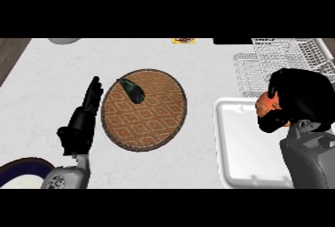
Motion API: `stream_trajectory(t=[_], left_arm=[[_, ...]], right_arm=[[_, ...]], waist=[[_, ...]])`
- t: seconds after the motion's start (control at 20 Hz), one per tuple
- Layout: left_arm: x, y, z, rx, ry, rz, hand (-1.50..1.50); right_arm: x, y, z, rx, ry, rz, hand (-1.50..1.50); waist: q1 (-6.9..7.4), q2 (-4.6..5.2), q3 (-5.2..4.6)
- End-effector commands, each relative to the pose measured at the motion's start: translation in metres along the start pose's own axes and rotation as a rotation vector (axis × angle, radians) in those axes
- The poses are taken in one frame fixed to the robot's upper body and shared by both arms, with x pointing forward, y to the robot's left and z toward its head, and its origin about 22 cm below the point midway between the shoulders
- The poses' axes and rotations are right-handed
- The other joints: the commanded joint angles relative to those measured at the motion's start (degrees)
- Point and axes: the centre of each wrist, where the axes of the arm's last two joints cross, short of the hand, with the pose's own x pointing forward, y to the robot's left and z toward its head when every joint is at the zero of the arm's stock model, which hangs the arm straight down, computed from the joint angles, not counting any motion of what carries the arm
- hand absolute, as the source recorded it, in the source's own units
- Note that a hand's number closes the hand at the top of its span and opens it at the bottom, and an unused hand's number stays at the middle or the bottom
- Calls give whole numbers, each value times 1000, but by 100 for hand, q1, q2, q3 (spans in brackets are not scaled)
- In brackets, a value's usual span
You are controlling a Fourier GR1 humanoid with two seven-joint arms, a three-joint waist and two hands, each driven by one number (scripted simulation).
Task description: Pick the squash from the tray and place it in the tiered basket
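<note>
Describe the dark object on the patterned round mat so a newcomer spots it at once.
Find the round brown mat in the counter's middle. At its upper left edge lies a small dark green oval thing, the only item on the mat, beside the left hand.

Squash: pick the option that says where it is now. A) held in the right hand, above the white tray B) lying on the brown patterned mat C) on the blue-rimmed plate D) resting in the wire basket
A: the orange squash sits inside the curled fingers of the right hand, over the white tray, short of the wire basket.
</note>
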Motion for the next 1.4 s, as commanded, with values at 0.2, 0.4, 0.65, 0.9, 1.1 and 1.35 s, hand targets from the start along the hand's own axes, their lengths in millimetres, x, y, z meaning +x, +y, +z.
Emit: stream_trajectory(t=[0.2,0.4,0.65,0.9,1.1,1.35], left_arm=[[9,3,2,-26,-16,-4,0],[14,-3,-3,-15,-10,-6,0],[-9,-17,5,-12,-3,-11,0],[0,6,-10,-10,-32,11,0],[6,-12,-10,-9,-25,7,0],[4,-15,-3,-13,-10,-5,0]], right_arm=[[-36,-108,10,-94,44,-97,150],[-44,-132,9,-112,72,-182,150],[-53,-143,-21,-94,34,-433,150],[-35,-124,-49,-119,62,-352,150],[-71,-116,-86,-148,104,-330,150],[-54,-119,-107,-163,119,-289,150]], waist=[[68,13,2],[67,13,3],[77,32,4],[90,41,4],[110,56,7],[117,41,5]])
